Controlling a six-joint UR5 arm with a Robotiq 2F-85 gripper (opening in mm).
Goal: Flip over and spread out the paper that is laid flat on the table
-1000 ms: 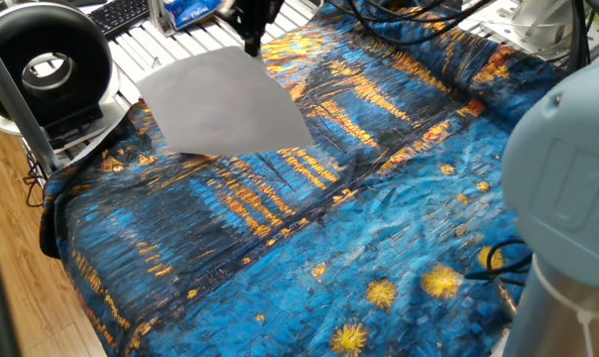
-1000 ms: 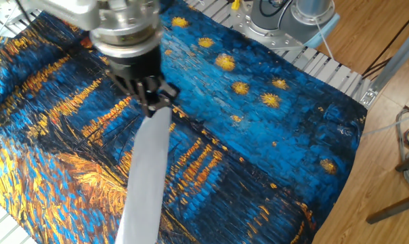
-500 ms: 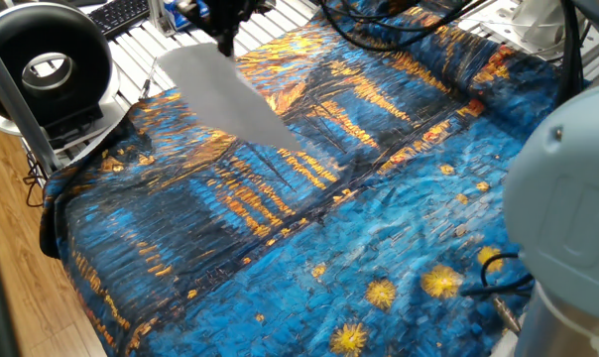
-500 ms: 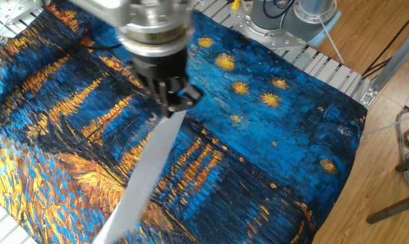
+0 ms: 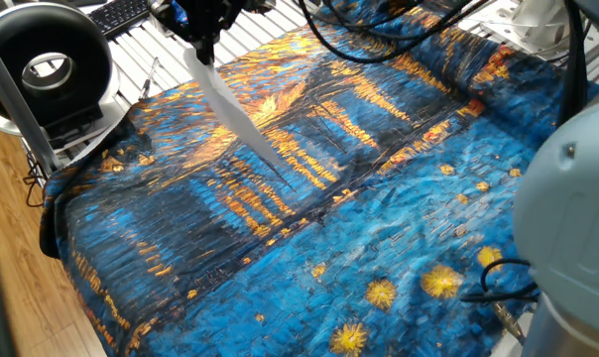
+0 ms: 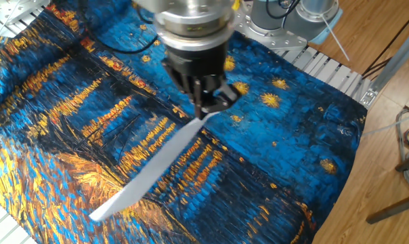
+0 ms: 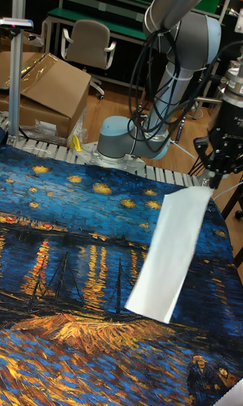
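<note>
The paper (image 5: 236,111) is a white sheet hanging in the air, pinched at its top corner by my gripper (image 5: 201,45), which is shut on it. It slopes down toward the table (image 5: 379,228), the blue and orange cloth. In the other fixed view the paper (image 6: 150,169) looks like a narrow strip running down-left from the gripper (image 6: 204,112). The tall fixed view shows the gripper (image 7: 210,180) at the right, the paper (image 7: 172,251) dangling beneath it over the table (image 7: 67,244). Whether the lower end touches the cloth, I cannot tell.
A black round device (image 5: 47,64) and a keyboard (image 5: 121,12) sit on the white slatted surface (image 5: 131,59) beyond the cloth's far-left edge. The arm's base (image 7: 125,139) stands behind the table. A cardboard box (image 7: 47,89) and a chair (image 7: 88,45) are farther back.
The gripper has carried the paper sideways over the cloth, leftward in one fixed view. The sheet has turned from nearly face-on to nearly edge-on there.
</note>
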